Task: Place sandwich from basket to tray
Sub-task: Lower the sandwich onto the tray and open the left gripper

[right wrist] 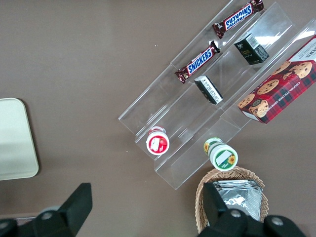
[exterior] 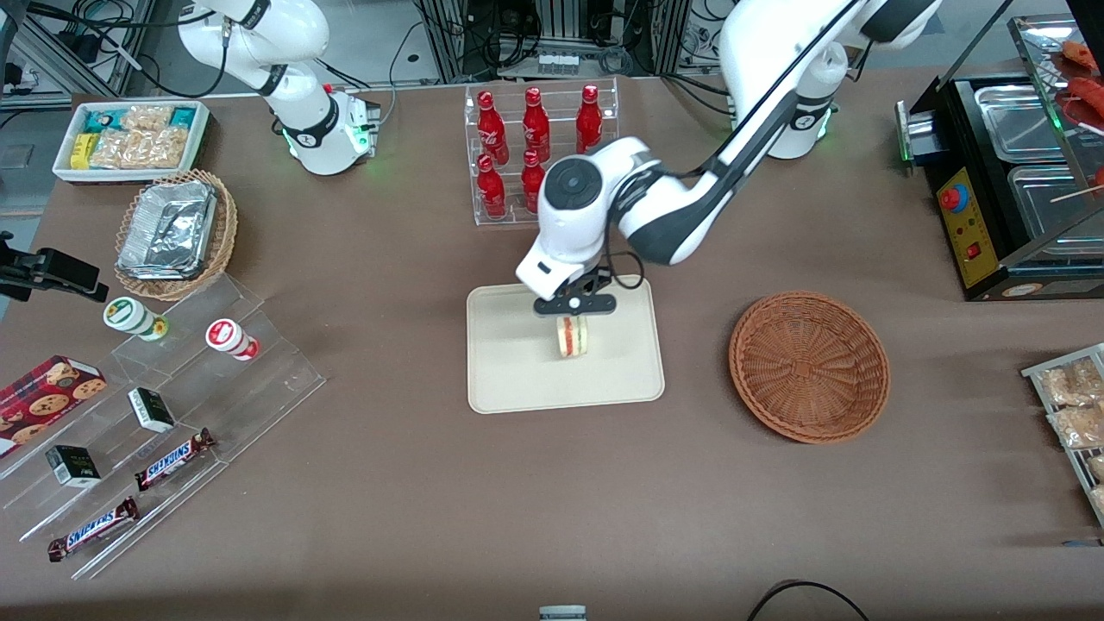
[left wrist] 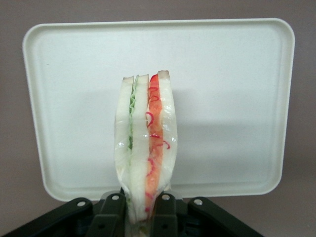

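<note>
1. Sandwich (exterior: 572, 335): a wedge of white bread with a green layer and a red-orange layer, sealed in clear film. It hangs on edge over the middle of the tray (exterior: 509, 379), with its layers running straight down. Whether its lower tip touches the tray floor cannot be told from either view.

2. Gripper (left wrist: 144, 205): pinched on the sandwich. In the wrist view the two fingers (left wrist: 112, 210) press on the outer bread faces at one end, and the rest of the wedge sticks out freely past them.

3. Handling, as judged: the item looks light and soft. The bread is visibly narrowed where the fingers squeeze it, so a firmer grip would crush it. The film is glossy and likely slippery, so a slack grip could let it slide out.

4. Hold point, as judged: flat on the two bread faces, as now. Gripping across the cut edges would press on the filling and spread the layers.

5. Basket (exterior: 809, 366): holds nothing and sits on the table well apart from the tray, toward the working arm's end.

6. Progress, as judged: carry complete, set-down and release pending. Standing on edge, the wedge may topple onto a face once let go.
</note>
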Controlling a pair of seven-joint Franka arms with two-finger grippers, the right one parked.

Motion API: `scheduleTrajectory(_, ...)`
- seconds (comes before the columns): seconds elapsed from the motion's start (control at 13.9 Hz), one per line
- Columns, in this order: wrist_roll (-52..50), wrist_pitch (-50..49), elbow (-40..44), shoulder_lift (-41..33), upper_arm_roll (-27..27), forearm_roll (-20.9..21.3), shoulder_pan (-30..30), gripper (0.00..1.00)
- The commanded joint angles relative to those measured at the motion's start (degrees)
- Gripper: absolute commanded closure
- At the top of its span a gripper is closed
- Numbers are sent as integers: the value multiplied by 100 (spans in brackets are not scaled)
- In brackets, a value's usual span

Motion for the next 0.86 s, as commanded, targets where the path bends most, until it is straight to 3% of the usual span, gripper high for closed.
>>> scheduleTrajectory(0.0,-145,148,428,437,47,333,-114,100)
scheduleTrajectory(0.29,-479,817,419,789,91,553,-202,100)
scheduleTrajectory(0.58,-584,809,384,824,169,711,-202,100)
scheduleTrajectory(0.65,-593,800,376,833,170,703,-202,85)
scheduleTrajectory(0.79,-584,817,384,903,179,720,-220,31)
